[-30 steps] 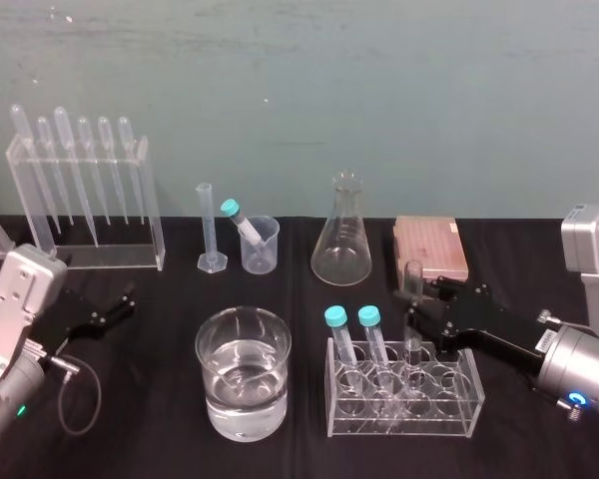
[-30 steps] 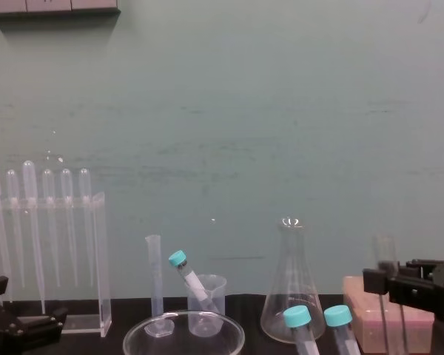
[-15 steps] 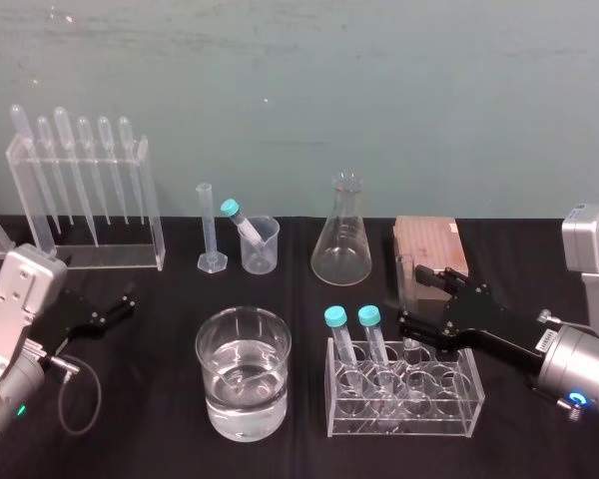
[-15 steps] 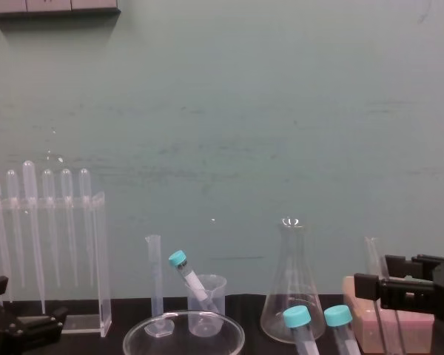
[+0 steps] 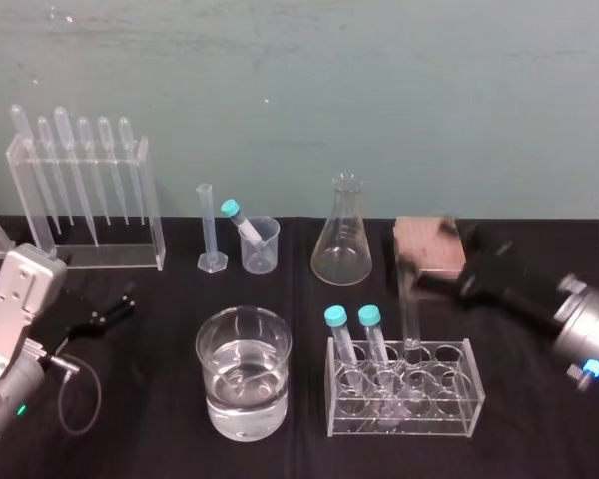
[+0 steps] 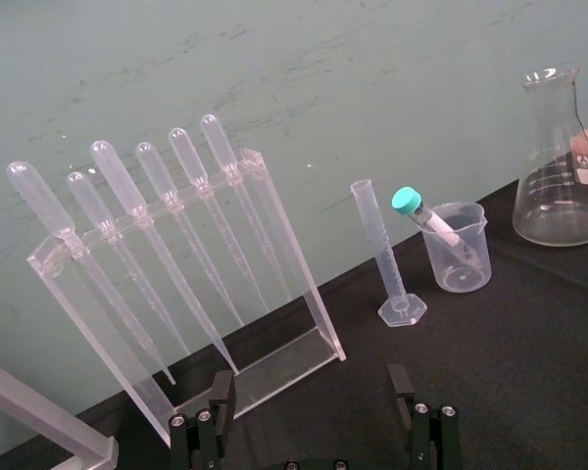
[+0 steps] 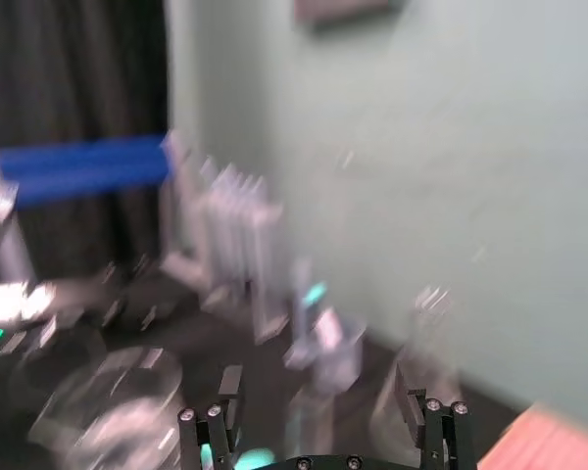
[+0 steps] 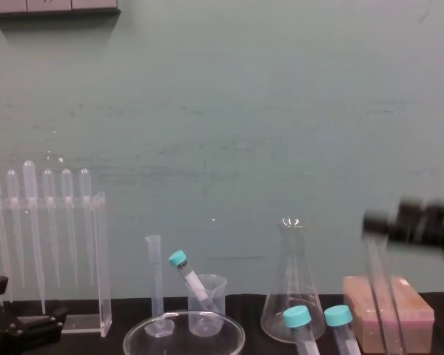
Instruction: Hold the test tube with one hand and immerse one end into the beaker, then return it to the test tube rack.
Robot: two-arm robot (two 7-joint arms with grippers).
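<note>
Test tube (image 5: pixel 410 309), long slim clear glass, stands upright in the clear plastic rack (image 5: pixel 459 419), just below my right fingers (image 7: pixel 227 401), which gape wide, holding nothing; my left fingers (image 6: pixel 222 401), also spread, idle well apart.

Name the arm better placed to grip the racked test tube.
Right, probably: the right end effector hovers open by the test tube; the left end effector sits far off near the pipette stand.

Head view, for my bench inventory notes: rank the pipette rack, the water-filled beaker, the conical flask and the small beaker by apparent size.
1. pipette rack
2. water-filled beaker, partly because it stands nearer the camera
3. conical flask
4. small beaker
</note>
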